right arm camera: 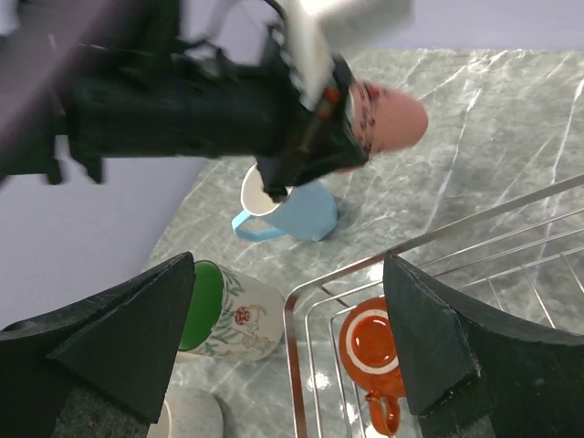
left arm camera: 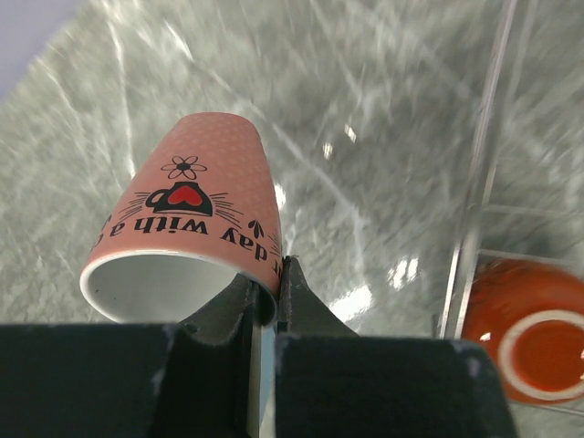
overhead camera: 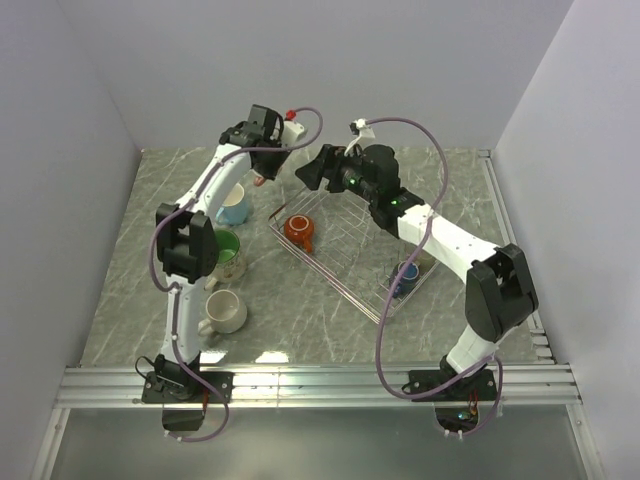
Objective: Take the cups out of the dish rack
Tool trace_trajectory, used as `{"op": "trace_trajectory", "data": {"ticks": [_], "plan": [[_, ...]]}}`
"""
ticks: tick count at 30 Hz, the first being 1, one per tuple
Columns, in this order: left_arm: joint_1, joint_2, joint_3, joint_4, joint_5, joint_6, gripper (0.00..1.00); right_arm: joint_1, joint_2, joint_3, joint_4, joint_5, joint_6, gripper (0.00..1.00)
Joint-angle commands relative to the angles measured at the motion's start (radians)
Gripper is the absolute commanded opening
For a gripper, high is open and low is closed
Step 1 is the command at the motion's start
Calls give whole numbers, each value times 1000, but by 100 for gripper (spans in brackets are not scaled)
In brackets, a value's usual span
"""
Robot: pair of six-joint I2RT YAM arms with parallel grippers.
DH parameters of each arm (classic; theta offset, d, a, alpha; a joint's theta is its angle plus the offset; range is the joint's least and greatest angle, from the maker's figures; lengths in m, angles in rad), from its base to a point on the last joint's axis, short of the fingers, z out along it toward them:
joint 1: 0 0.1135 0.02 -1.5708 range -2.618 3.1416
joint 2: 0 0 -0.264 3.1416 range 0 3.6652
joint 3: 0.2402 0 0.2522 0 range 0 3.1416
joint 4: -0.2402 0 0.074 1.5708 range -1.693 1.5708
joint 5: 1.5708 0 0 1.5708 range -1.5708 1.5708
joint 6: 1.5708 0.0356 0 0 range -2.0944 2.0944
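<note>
Shallow silver wire-grid dish rack [overhead camera: 340, 275] sits diagonally on the table. Inside it, an orange-red ceramic mug [overhead camera: 298, 229] stands inverted at the far-left end. A dark blue mug [overhead camera: 405, 275] is at the near-right end, partly hidden. A small pinkish-orange ceramic mug [left arm camera: 182, 219] with black lettering is off the table, rim clamped in the left gripper [left arm camera: 278, 274]. Upright on the table left of the rack: light blue mug [overhead camera: 235, 207], cream floral mug with green inside [overhead camera: 228, 255], white mug [overhead camera: 226, 312].

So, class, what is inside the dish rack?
An upturned orange-red mug and a dark blue mug sit in the dish rack; the right arm covers part of it.
</note>
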Motion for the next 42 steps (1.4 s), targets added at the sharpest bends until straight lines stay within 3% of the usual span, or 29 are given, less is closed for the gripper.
{"op": "trace_trajectory", "data": {"ticks": [1,15,25,30,37,42], "plan": [[-29,-9,44,-14,-60,102,0,1,-68,-14,10,12,-49,90],[-50,56,-5,-141,-47,105,0,3,-159,-60,-12,64,-89,89],[-69,122,49,-224,-60,105,4,1,-222,-83,-27,101,-119,89],[-73,128,38,-229,-60,106,13,3,-214,-82,-24,90,-112,89],[-73,94,35,-164,-98,88,43,0,-205,-66,-30,81,-113,89],[-73,50,32,-87,-121,100,48,1,-202,-62,-33,76,-112,89]]}}
